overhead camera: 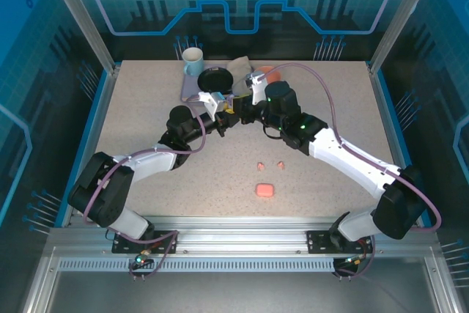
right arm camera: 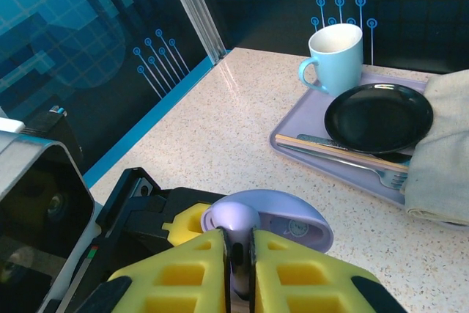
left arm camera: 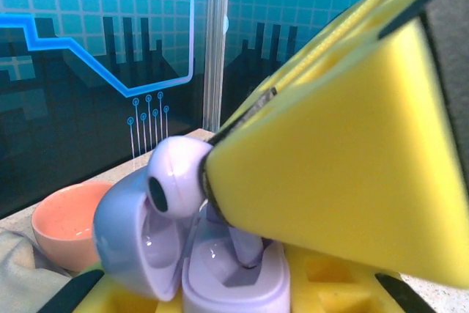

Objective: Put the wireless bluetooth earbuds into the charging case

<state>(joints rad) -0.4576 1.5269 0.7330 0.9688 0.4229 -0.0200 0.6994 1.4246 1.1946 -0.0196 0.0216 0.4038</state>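
left gripper (overhead camera: 223,116) is clamping the open lavender case (left arm camera: 234,280) steady; right gripper (right arm camera: 238,254), at its three o'clock, is pinching a lavender earbud (right arm camera: 236,221) stem-down, lining it up to seat.

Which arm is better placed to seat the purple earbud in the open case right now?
Right. Its jaws are shut on the lavender earbud, held over the open lavender case. The left arm's jaws only steady that case.
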